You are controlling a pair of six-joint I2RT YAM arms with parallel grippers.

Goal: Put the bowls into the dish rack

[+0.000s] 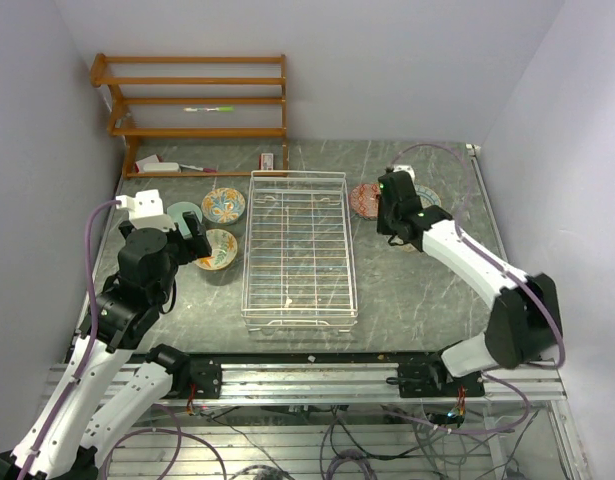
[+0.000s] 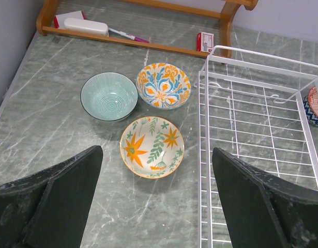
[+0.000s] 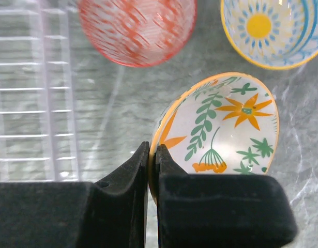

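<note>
The white wire dish rack [image 1: 298, 250] lies empty mid-table, its left wall in the left wrist view [image 2: 262, 124]. Left of it sit three bowls: a teal one [image 2: 109, 96], a blue-and-orange one [image 2: 163, 85] and a white floral one [image 2: 152, 146]. My left gripper [image 2: 156, 206] hangs open above the table, just short of the floral bowl. My right gripper [image 3: 153, 160] is shut on the rim of another white floral bowl [image 3: 226, 129], tilted up off the table. Beyond it stand a red striped bowl [image 3: 138, 28] and a blue-and-yellow bowl [image 3: 267, 31].
A wooden shelf [image 1: 192, 100] stands at the back left, with small items on the table behind its bottom rail [image 2: 86, 26]. A small red-and-white box [image 2: 204, 41] lies near the rack's far left corner. Walls close in on both sides of the table.
</note>
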